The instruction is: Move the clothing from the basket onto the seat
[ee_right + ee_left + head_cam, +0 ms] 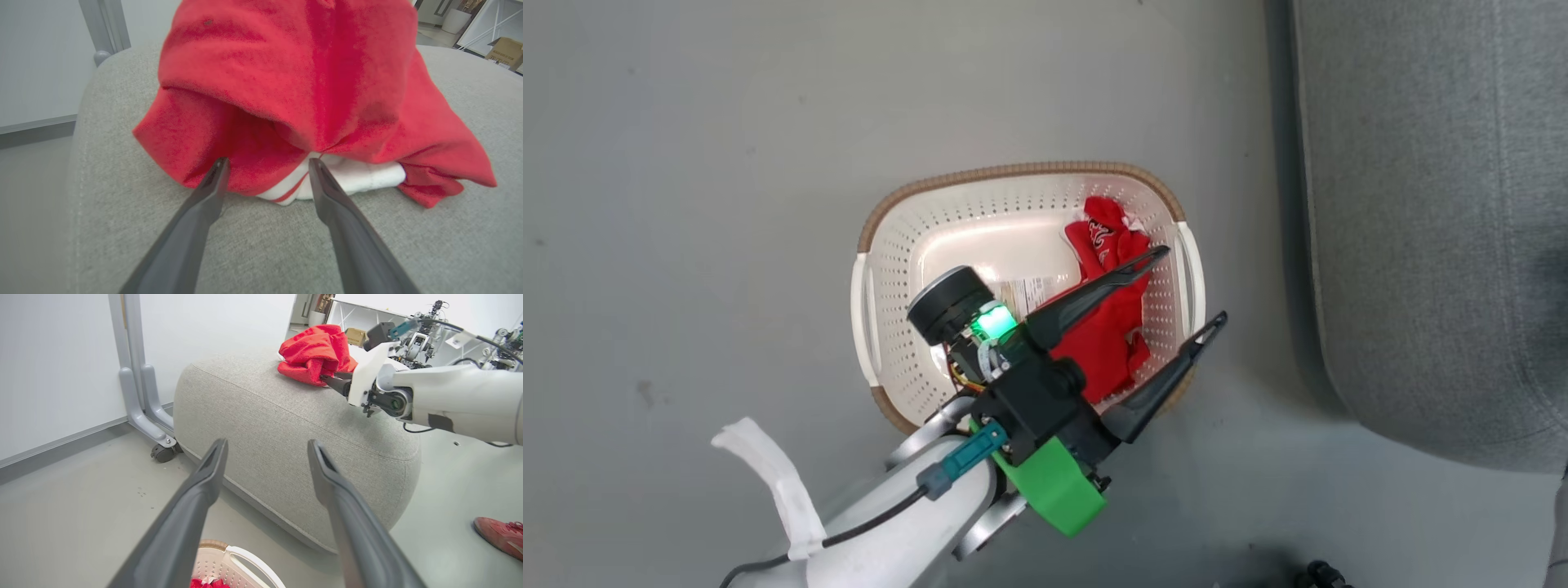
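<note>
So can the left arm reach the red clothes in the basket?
Probably yes. The left gripper is open above the basket, and nothing covers the red clothing lying inside.

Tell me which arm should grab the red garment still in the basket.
Left. The left gripper hangs open over the basket, above the red garment. The right gripper is away at the seat, open beside the placed garment.

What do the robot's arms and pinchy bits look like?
The left tool has two long, dark, pointed fingers on a black block, with a bright green cover and a glowing green light. Its forearm is smooth white, with a black cable on a teal plug. The right tool has the same dark fingers, and its arm is white too.
</note>
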